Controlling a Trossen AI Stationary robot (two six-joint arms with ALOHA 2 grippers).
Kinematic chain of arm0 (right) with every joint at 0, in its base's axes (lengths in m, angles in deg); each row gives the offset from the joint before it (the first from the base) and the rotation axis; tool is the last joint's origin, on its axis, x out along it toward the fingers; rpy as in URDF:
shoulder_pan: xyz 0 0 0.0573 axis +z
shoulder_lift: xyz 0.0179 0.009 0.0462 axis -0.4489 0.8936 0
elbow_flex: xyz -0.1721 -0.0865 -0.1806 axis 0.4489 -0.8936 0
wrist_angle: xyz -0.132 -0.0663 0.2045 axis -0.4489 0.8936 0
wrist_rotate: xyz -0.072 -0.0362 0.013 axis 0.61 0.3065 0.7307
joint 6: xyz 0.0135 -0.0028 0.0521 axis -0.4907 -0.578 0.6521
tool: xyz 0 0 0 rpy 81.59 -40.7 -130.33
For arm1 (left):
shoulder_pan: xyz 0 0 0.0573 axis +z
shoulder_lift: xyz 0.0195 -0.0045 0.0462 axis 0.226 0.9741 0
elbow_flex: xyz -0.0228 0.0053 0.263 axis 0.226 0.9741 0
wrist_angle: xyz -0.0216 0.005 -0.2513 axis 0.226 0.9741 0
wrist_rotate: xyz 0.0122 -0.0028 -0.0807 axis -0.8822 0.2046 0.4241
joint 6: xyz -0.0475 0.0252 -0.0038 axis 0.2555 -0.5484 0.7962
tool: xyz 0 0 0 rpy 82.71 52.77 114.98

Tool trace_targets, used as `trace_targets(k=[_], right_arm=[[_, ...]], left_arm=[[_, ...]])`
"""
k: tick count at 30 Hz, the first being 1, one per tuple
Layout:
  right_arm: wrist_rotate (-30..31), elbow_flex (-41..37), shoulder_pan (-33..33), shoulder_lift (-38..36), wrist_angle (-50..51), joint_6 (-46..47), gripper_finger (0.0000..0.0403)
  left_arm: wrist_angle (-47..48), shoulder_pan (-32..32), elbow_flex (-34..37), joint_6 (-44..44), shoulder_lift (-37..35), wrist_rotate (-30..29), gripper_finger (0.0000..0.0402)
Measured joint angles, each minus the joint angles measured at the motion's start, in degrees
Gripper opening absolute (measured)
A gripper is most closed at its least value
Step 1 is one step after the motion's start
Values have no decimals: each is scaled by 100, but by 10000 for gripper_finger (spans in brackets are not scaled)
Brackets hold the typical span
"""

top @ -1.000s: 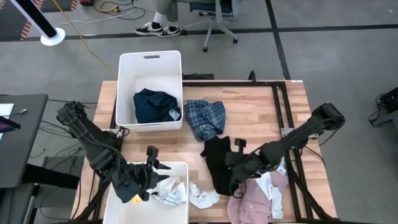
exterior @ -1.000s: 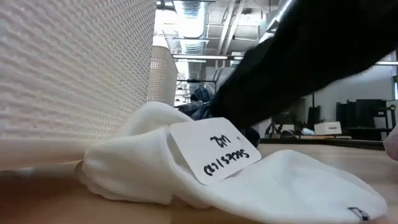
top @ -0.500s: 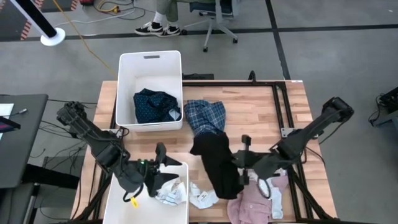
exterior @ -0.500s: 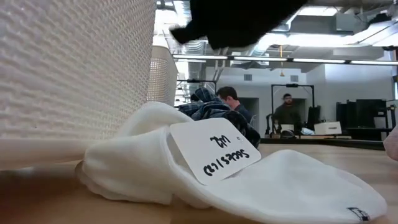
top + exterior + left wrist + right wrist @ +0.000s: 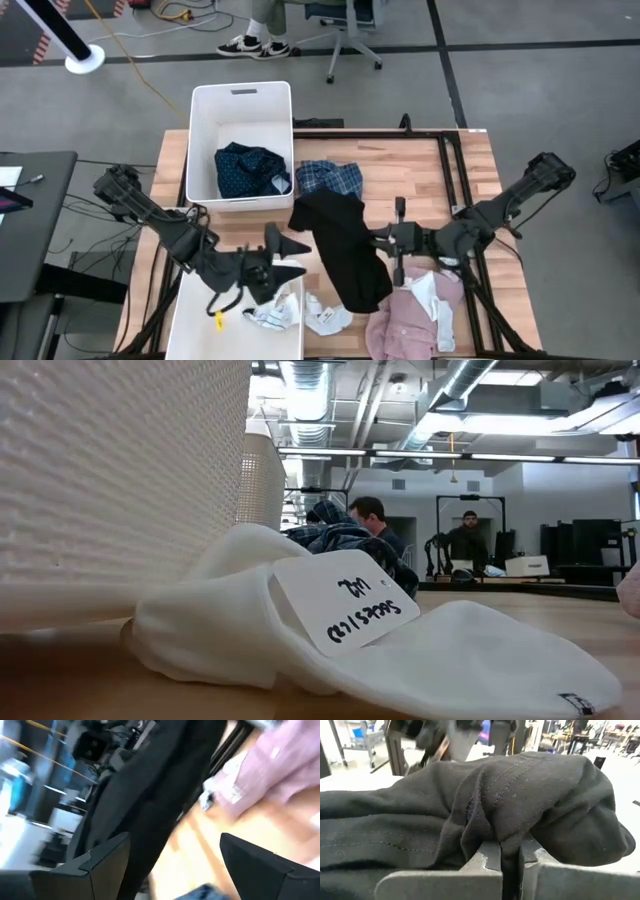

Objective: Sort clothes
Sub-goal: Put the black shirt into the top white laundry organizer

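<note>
1. The right gripper (image 5: 398, 243) is pinched fully closed on the black top (image 5: 340, 245), with a fold of fabric wedged between its fingers (image 5: 485, 862) in the right wrist view. Most of the top trails away from the fingertips toward the left arm. I'd say it's a thin bite, so a fast swing could let the cloth slide out.

2. The left gripper (image 5: 285, 257) has its fingers spread wide with nothing in them. It sits over the near bin (image 5: 180, 325), and the black top is just past its fingertips. If both arms keep working this close, the loose end could drape over those open fingers and snag.

3. The white socks (image 5: 272, 312) in the near bin lie right below the left fingers, and another white sock (image 5: 326, 319) lies on the table (image 5: 410, 165) beside the bin. A dragging hem could sweep that one off or pull it along.

4. The pink shirt (image 5: 405, 322) is on the table, far below the right fingers and the hanging top. It could get tugged if the top is carried low.

5. The blue plaid shirt (image 5: 330, 178) lies well below the far end of the top, but it may get pulled too if the top is carried low. The navy dotted shirt (image 5: 250, 170) is already in the far bin (image 5: 242, 95), well away from both sets of fingers.
</note>
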Motion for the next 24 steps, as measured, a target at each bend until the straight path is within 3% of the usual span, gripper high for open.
trace_targets(k=[11,16,24], right_arm=[[-16,96,-141,0,-307,-284,6],[-28,96,-139,0,-309,-286,6],[-38,96,-139,-34,-313,-306,9]], left_arm=[[-2306,-8,0,-3361,934,-1085,305],[-3128,-36,0,-4071,1094,-1224,305],[-3465,-295,0,-4432,1020,-1345,305]])
